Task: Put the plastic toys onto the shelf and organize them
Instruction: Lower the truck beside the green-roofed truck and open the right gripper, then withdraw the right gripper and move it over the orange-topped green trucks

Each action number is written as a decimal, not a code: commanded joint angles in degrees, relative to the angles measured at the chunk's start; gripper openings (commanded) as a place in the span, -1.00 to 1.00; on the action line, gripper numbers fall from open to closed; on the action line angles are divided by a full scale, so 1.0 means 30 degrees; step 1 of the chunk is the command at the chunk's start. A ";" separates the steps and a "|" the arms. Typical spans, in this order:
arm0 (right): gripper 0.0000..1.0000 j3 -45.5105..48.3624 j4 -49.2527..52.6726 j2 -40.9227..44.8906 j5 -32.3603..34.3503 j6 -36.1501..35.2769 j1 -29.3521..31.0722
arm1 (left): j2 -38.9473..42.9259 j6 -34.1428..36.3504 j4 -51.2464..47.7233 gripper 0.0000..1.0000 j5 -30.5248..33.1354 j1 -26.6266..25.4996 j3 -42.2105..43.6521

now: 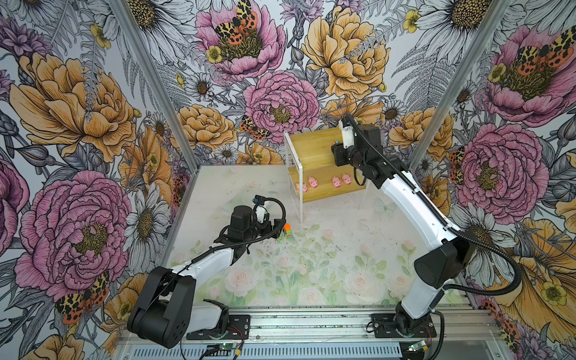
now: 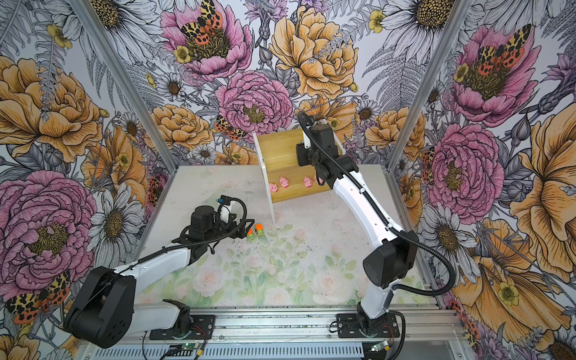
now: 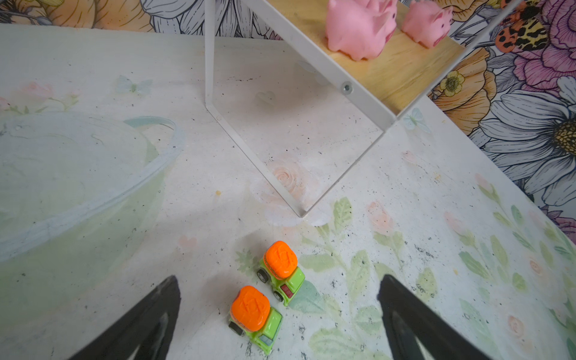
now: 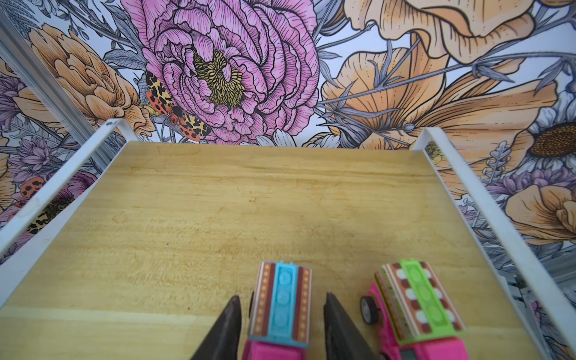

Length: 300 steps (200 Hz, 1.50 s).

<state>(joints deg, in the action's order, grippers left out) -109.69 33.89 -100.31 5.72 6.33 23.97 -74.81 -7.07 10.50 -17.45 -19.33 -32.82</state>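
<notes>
Shelf: small two-tier stepped rack of light wooden boards in a thin white frame point(image 1: 311, 143). It stands at the back of the pale floral-print tabletop point(image 1: 311, 268), right of centre in both top views.

Lower tier: four tiny pink plastic pigs point(image 1: 313, 182) in a loose row, two on the left, two on the right, with a wider gap between the pairs. In a top view the rightmost pig is partly behind the right arm point(image 2: 358, 199).

Upper tier, per the right wrist view: two pink toy trucks side by side on the board, wheels down. One is the blue-topped pink truck point(image 4: 280, 302), the other the green-topped pink truck point(image 4: 417, 302). They are close together but not touching. The arm hides both in the top views.

Right gripper point(image 4: 282, 296): jaws partly open, one finger on each side of the blue-topped pink truck. A thin gap shows on both sides, so there is no clamp and the truck sits on the board.

Left gripper point(image 3: 279, 277): low over the tabletop, in front of the rack's left leg. Jaws are wide apart and hold nothing.

Two green toy trucks with orange tops point(image 3: 280, 271) are on the tabletop, not on the rack. They sit side by side with a slight offset, between the spread fingers in the left wrist view, untouched.

The round pale green shape nearby is part of the tabletop's print.
</notes>
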 commanded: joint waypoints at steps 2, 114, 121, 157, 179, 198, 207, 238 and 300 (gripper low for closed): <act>0.01 -0.0292 -0.0076 -0.0272 -0.0309 -0.0032 -0.0091 | -0.0223 0.0052 0.0044 0.98 -0.0148 -0.0118 -0.0193; 0.20 0.3963 -0.0892 0.6236 0.0810 -0.2336 0.1576 | 0.0201 -0.0484 -0.2965 0.98 0.0287 -0.0001 -0.0917; 0.20 0.4683 -0.1007 0.6843 0.0516 -0.2358 0.1836 | 0.0247 -0.0643 -0.3300 0.98 0.0233 -0.0001 -0.0979; 0.20 0.8921 -0.1871 0.9135 -0.1547 -0.0724 0.3206 | 0.0727 -0.1302 -0.4631 0.98 -0.0052 0.0089 -0.1029; 0.19 1.2151 -0.3572 0.9662 -0.2169 0.0938 0.4208 | 0.1063 -0.1770 -0.4645 0.98 -0.0148 0.0097 -0.0487; 0.19 1.4773 -0.5494 0.9537 -0.2132 0.2380 0.4977 | 0.1311 -0.2064 -0.4680 0.98 -0.0265 0.0094 -0.0075; 0.19 1.5680 -0.6264 0.9215 -0.2082 0.3138 0.5312 | 0.1413 -0.2108 -0.4689 0.98 -0.0338 0.0059 0.0053; 0.19 1.7794 -0.8841 0.7411 -0.1010 0.4856 0.6711 | 0.1549 -0.2672 -0.4999 0.98 0.0102 0.0003 0.0326; 0.19 1.9447 -1.3949 0.2780 0.1311 0.7031 0.8890 | 0.1905 -0.2962 -0.5390 0.98 0.0479 -0.0039 0.0881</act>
<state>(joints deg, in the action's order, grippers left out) -52.93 2.13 -87.99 4.75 23.16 48.77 -70.63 -14.79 -4.97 -17.19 -19.33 -31.46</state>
